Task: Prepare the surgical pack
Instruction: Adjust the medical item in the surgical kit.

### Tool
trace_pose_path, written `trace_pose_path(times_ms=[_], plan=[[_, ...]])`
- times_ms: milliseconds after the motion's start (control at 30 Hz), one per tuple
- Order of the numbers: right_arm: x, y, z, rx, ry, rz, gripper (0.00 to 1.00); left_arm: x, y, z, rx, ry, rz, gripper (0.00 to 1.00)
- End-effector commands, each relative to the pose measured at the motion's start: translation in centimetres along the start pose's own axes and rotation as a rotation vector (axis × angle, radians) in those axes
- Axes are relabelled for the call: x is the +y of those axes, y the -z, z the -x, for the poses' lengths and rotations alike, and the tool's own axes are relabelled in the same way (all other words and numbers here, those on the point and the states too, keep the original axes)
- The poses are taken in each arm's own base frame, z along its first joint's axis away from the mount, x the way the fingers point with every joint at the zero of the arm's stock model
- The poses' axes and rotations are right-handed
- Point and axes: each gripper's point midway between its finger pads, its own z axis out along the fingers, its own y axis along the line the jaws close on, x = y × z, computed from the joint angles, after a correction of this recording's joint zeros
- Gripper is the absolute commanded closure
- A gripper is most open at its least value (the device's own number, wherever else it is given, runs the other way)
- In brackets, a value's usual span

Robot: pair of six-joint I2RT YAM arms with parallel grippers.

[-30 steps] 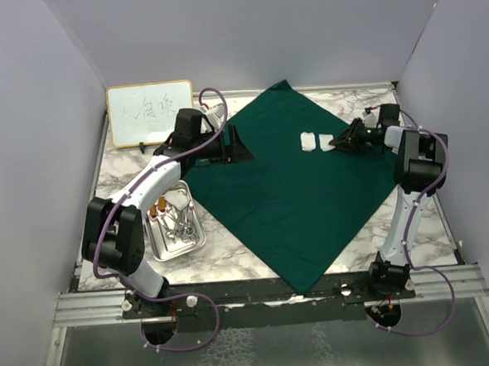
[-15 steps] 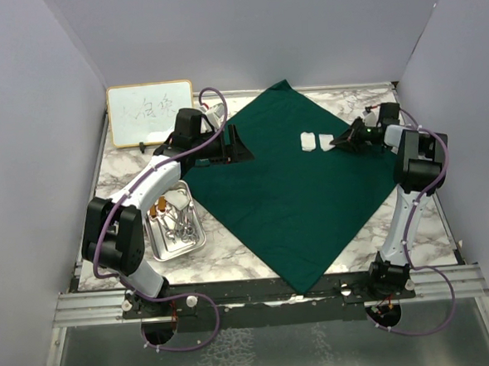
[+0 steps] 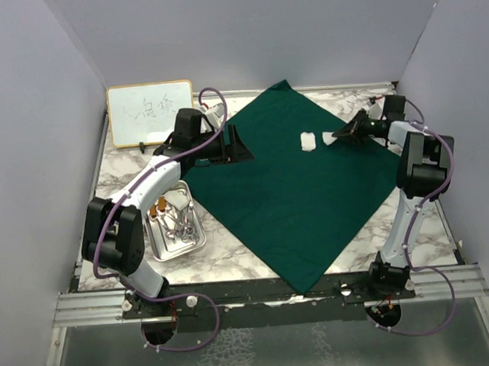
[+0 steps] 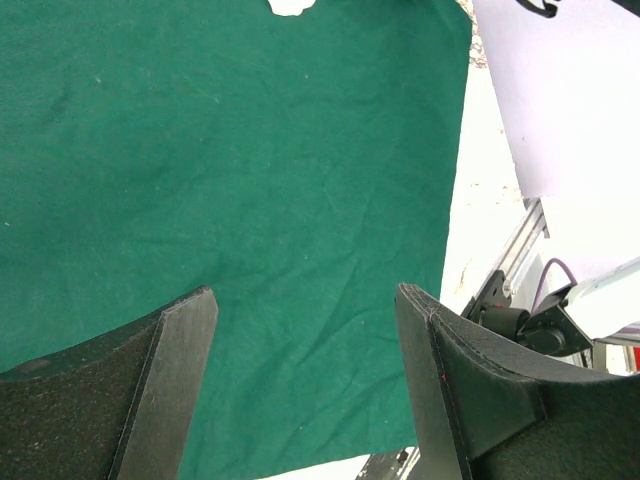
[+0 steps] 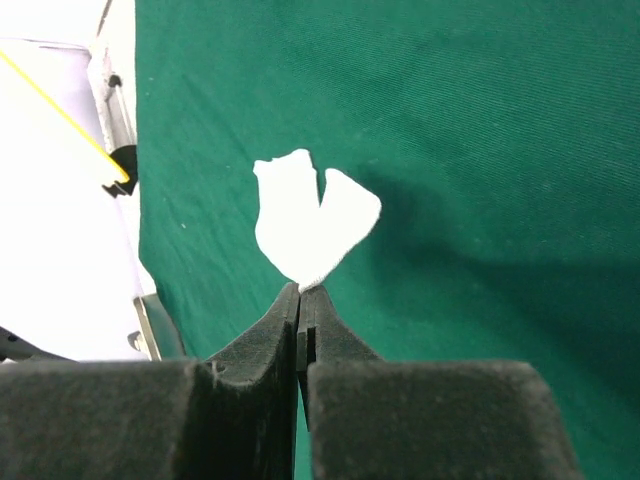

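dark green drape [image 3: 290, 188] lies spread flat, diamond-wise, on the tabletop [image 3: 434, 229]. one white gauze square [image 3: 308, 141] rests on it. a second gauze [image 5: 312, 222] (crumpled) is pinched by the right gripper [image 5: 300, 290]. the steel tray [image 3: 175, 248] with silver instruments [image 3: 181, 224] sits just left.

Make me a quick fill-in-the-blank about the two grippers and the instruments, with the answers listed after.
1. The right gripper is shut on a piece of white ____.
2. The left gripper hangs ____ over the drape.
3. The instruments lie in a steel ____ beside the drape.
Missing words: gauze; open; tray.
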Motion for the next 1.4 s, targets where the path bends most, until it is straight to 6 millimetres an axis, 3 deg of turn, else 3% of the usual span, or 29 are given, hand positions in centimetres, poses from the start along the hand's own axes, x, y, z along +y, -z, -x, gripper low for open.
trace_pose_path(times_ms=[0,200,467,1367], plan=[[3.2,1.2,0.8,-0.033,0.05,0.044,0.99,-0.9,0.8,0.7,-0.031,-0.024,-0.028,0.25],[5.7,-0.1,0.7,-0.003,0.071,0.093,0.99,-1.1,0.9,0.8,-0.034,-0.024,-0.033,0.25],[7.4,-2.8,-0.1,0.039,0.064,0.129,0.99,-0.9,1.1,1.0,-0.041,-0.023,-0.028,0.25],[4.8,-5.5,-2.8,0.069,-0.06,0.099,0.99,-0.7,1.1,1.0,-0.039,-0.014,-0.031,0.25]])
